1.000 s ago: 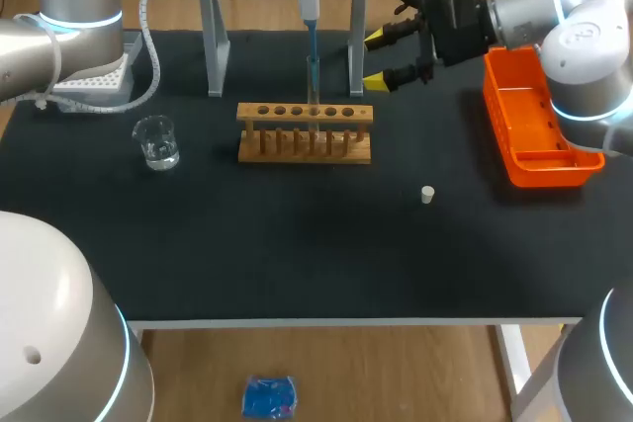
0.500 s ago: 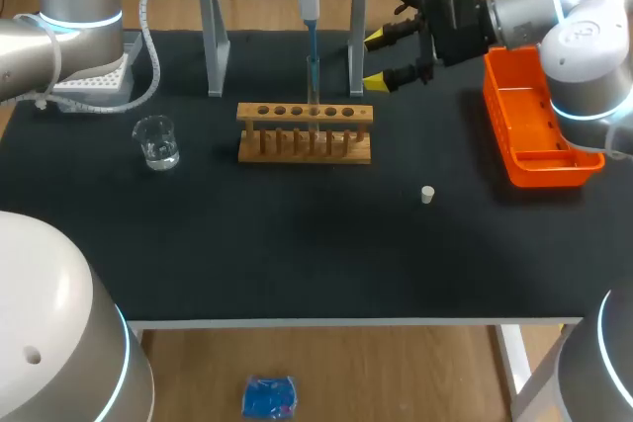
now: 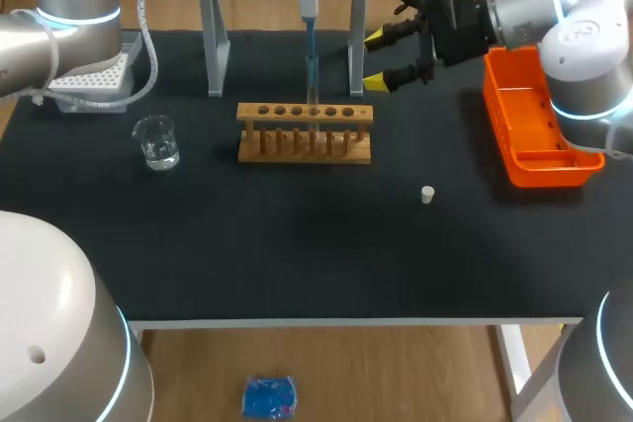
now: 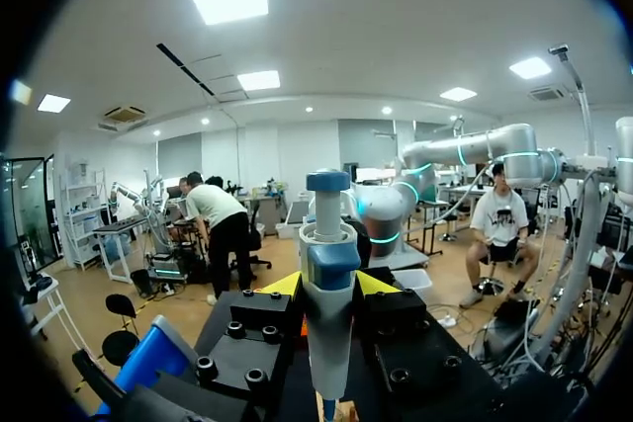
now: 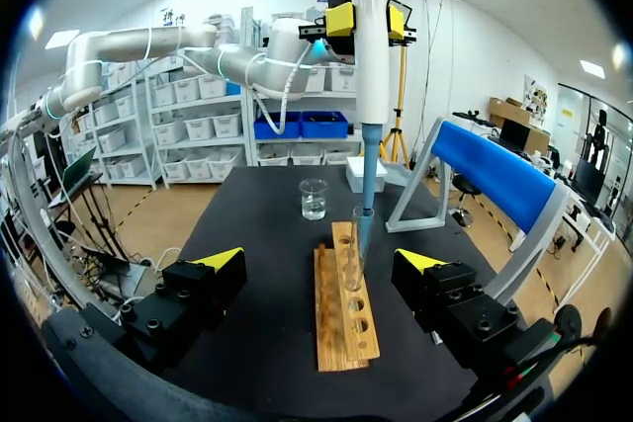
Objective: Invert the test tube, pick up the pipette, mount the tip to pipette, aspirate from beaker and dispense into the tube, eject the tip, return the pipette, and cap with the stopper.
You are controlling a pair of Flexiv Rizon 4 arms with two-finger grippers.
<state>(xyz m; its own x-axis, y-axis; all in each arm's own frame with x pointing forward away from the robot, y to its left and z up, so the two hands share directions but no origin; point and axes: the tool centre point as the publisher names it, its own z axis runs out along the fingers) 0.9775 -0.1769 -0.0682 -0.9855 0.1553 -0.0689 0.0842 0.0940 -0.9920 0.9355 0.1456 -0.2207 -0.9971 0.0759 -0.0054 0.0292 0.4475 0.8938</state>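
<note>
Though mostly white, pipette [image 5: 373, 46] blue-ended, upright.

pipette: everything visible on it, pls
The pipette has a white, plastic-looking body, a blue plunger button on top and a blue lower shaft tapering into a mounted tip. It hangs upright over the wooden rack, clamped from both sides at its upper body by the left gripper. The tip reaches down into the mouth of the test tube standing in the rack. Whether it touches the glass or holds liquid cannot be told.
</note>
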